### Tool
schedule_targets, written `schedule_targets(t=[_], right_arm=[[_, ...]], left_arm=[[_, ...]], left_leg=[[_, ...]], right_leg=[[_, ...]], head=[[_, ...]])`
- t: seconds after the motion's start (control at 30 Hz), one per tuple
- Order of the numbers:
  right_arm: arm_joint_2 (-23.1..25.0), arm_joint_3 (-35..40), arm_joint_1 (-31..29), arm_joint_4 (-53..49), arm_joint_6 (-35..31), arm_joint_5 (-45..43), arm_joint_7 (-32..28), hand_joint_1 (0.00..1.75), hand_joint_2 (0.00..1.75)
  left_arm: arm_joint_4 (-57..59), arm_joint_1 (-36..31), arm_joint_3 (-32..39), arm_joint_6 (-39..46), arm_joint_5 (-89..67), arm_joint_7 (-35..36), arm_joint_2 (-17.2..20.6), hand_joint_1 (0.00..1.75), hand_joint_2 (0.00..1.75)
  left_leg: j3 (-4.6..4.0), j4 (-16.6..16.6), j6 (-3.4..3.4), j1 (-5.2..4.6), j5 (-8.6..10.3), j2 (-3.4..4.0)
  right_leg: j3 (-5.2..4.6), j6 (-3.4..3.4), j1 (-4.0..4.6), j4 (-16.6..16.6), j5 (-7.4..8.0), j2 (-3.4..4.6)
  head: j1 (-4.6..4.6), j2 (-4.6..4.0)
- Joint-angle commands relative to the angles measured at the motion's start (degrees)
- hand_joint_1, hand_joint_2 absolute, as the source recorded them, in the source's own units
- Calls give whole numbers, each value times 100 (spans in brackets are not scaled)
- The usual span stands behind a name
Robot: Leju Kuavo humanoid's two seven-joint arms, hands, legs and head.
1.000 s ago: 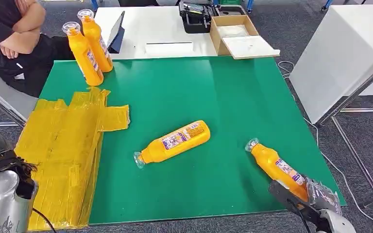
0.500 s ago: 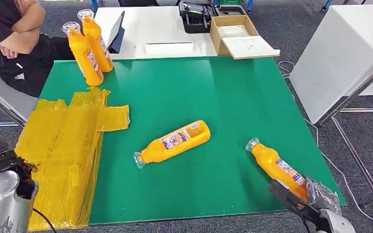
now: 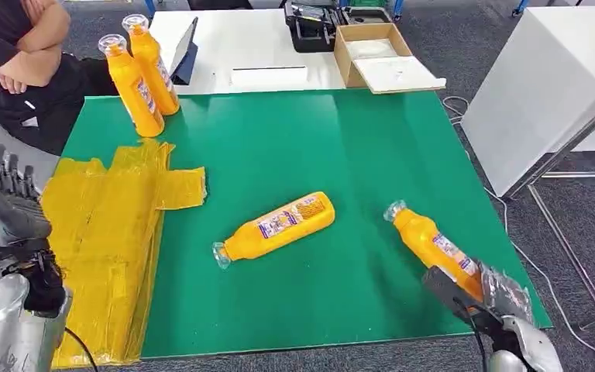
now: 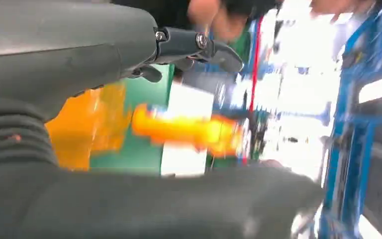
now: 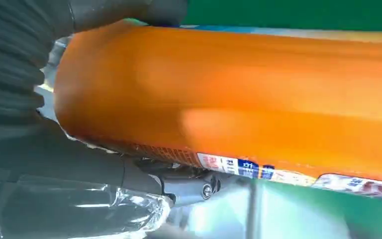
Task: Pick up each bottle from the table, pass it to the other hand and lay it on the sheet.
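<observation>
My right hand [image 3: 484, 298] grips the base end of an orange bottle [image 3: 426, 240] at the near right corner of the green mat [image 3: 318, 147]; its cap points toward the middle. In the right wrist view the bottle [image 5: 258, 94] lies across my fingers [image 5: 179, 184]. My left hand [image 3: 12, 205] is raised beside the yellow sheet [image 3: 104, 240], fingers upright and apart, holding nothing. In the left wrist view that hand [image 4: 79, 59] frames the blurred standing bottles [image 4: 189, 129]. Another orange bottle [image 3: 279, 225] lies on its side mid-mat. Two more [image 3: 134, 85] [image 3: 155, 66] stand upright at the far left corner.
A person [image 3: 23, 54] sits with folded arms beyond the far left corner. Behind the mat, a white table carries a cardboard box [image 3: 372, 50], a black case [image 3: 314, 27] and a tablet [image 3: 186, 50]. Another white table [image 3: 550, 85] stands to the right.
My left hand has risen into the head view beside the sheet, fingers spread. The bottle in my right hand has shifted slightly up and toward the left.
</observation>
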Motion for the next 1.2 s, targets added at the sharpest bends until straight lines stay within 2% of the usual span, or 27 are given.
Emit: schedule_targets(t=[0.03,0.1,0.27,0.37,0.4,0.47,0.53,0.6,0.7,0.8,0.87,0.9,1.0,1.13,1.2], right_arm=[[356,1298,-1807,-596,-66,109,37,175,175],[322,1553,-2154,-293,-85,92,-5,175,175],[281,1610,-2199,-139,-196,21,-78,175,175],[327,1889,-2621,237,-181,-151,-202,175,175],[370,2038,-2840,446,-162,-195,-217,175,175],[411,2149,-2997,606,-188,-221,-174,175,175],[463,2569,-3370,1000,-116,-324,-169,175,175],[748,2978,-3714,1419,-106,-442,-176,175,175],[969,3850,-4104,2009,-487,-772,-226,175,175],[1051,4430,-4352,2227,-645,-1060,-223,175,175],[927,4575,-4397,2199,-666,-1164,-169,175,175],[782,4574,-4376,2105,-678,-1224,-126,175,175],[573,4295,-4004,1449,-471,-1152,229,175,175],[575,4100,-3709,1007,-279,-924,500,175,175],[523,3972,-3523,721,-242,-766,707,175,175]], left_arm=[[-114,-159,-752,-75,331,55,-242,0,175],[-124,-194,-860,2,374,15,-261,0,175],[-120,-188,-878,32,410,4,-236,0,175],[-137,-189,-987,63,460,-44,-215,0,175],[-160,-195,-1049,67,476,-66,-232,0,175],[-184,-199,-1112,93,493,-80,-245,0,175],[-210,-207,-1268,79,636,-113,-171,0,175],[-257,-135,-1259,46,803,-160,-50,0,175],[-285,-24,-1137,-13,1042,-229,135,0,175],[-386,-103,-1156,35,1050,-296,43,0,175],[-500,-188,-1397,165,1001,-273,-77,0,175],[-595,-242,-1611,236,844,-255,-228,0,175],[-1090,-72,-2107,376,419,-30,-604,0,175],[-1175,-60,-2371,287,366,142,-727,0,175],[-1102,-237,-2599,93,334,343,-941,0,175]], left_leg=[[7,4,-15,-2,-3,28],[15,8,-23,-5,-2,30],[21,2,-24,1,0,1],[15,2,-16,1,1,1],[29,4,-32,-2,-6,4],[6,5,-21,2,-2,19],[4,1,-15,2,3,9],[6,3,-20,3,2,18],[5,0,-22,3,2,39],[20,-1,-40,1,-3,57],[-3,4,-26,5,10,5],[12,7,-46,5,3,6],[-3,9,-34,6,13,-52],[-2,6,-34,-1,8,-63],[-27,4,-25,-1,15,-46]], right_leg=[[-6,-5,-2,8,2,24],[-7,-8,-6,14,0,19],[2,-8,0,1,-2,-1],[-3,-4,-2,1,0,0],[8,-9,-5,8,-8,-4],[-6,-5,-3,11,1,13],[-8,-4,-2,14,1,6],[-12,-6,-1,16,3,13],[-13,-7,-1,19,6,34],[-10,-16,-2,37,1,51],[-22,-7,3,29,0,4],[-10,-16,2,39,-10,-2],[-20,-4,2,27,-11,-51],[-13,0,-4,23,-16,-63],[-30,-1,1,23,-5,-41]], head=[[4,0],[4,0],[2,0],[2,0],[4,0],[4,0],[2,0],[4,0],[7,0],[4,0],[4,0],[4,0],[2,0],[4,0],[7,0]])
